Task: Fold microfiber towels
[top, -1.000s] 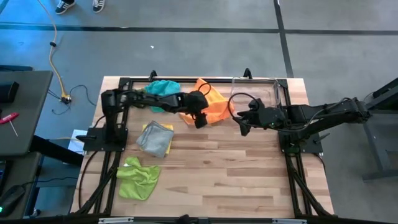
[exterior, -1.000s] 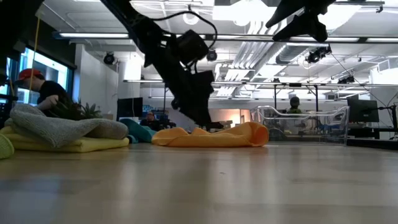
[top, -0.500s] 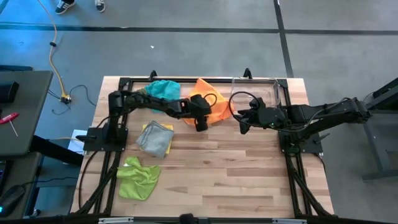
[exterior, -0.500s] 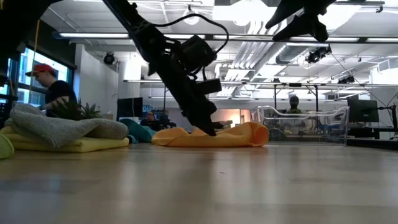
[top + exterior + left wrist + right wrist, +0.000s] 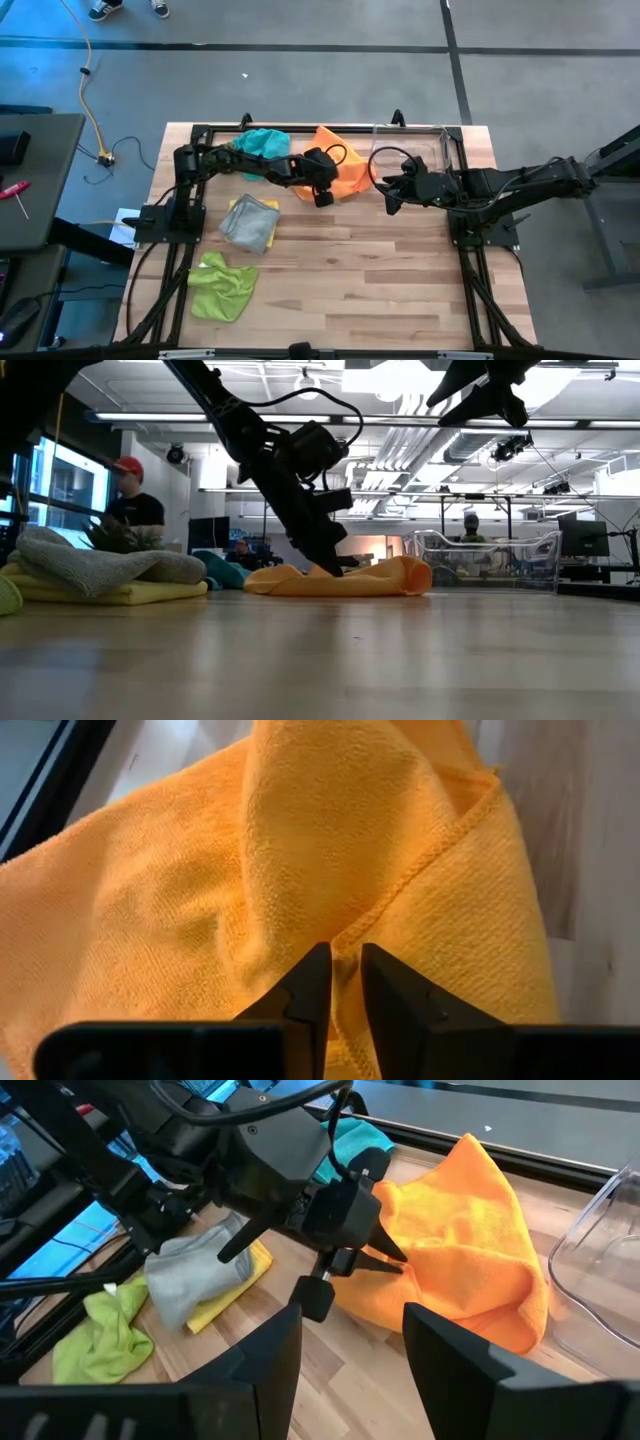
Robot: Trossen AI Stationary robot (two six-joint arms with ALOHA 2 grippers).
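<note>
Pinching a ridge of the orange towel [image 5: 330,850] near the table's back edge, left gripper [image 5: 338,982] is nearly closed on the cloth, prob. to lift & spread it, w/ right gripper [image 5: 345,1355] waiting nearby, empty, half-open.

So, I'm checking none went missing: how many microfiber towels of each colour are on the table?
Teal microfiber towel: 1
Orange microfiber towel: 1
Grey microfiber towel: 1
Yellow microfiber towel: 1
Lime green microfiber towel: 1
Total: 5
</note>
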